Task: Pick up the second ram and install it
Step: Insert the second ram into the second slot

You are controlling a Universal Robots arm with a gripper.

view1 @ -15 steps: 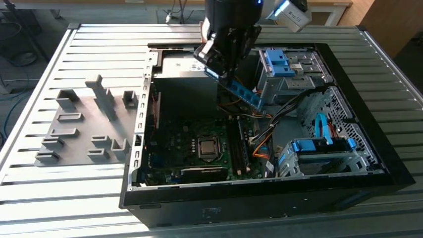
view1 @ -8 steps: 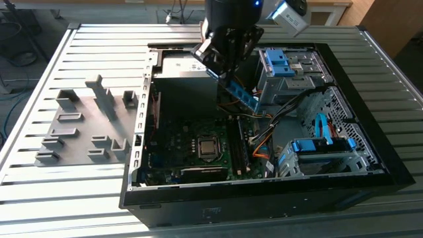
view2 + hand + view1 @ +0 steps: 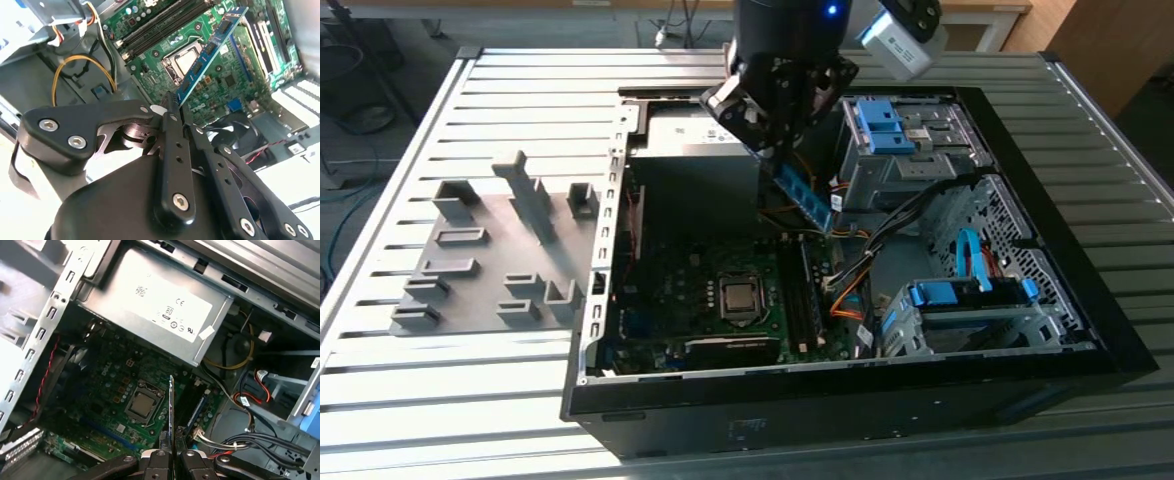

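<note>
Holding the second ram [image 3: 807,197] above the open computer case [image 3: 1067,330].

The stick is pinched by one end between the pressed fingers [image 3: 156,460] of the gripper [image 3: 170,456], hung edge-down over the motherboard [image 3: 707,270], clear of the memory slots [image 3: 803,290], apparently so its contact edge can be lined up. The grey tray [image 3: 480,300] is left outside.

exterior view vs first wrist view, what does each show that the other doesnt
Exterior view alone: all of the grey slotted tray on the slatted table at the exterior view's left, and the blue drive brackets.

First wrist view alone: the power supply's labelled face and the ram seen edge-on.

Both: the gripper shut on the second ram, held above the motherboard with its CPU socket, not yet seated.
</note>
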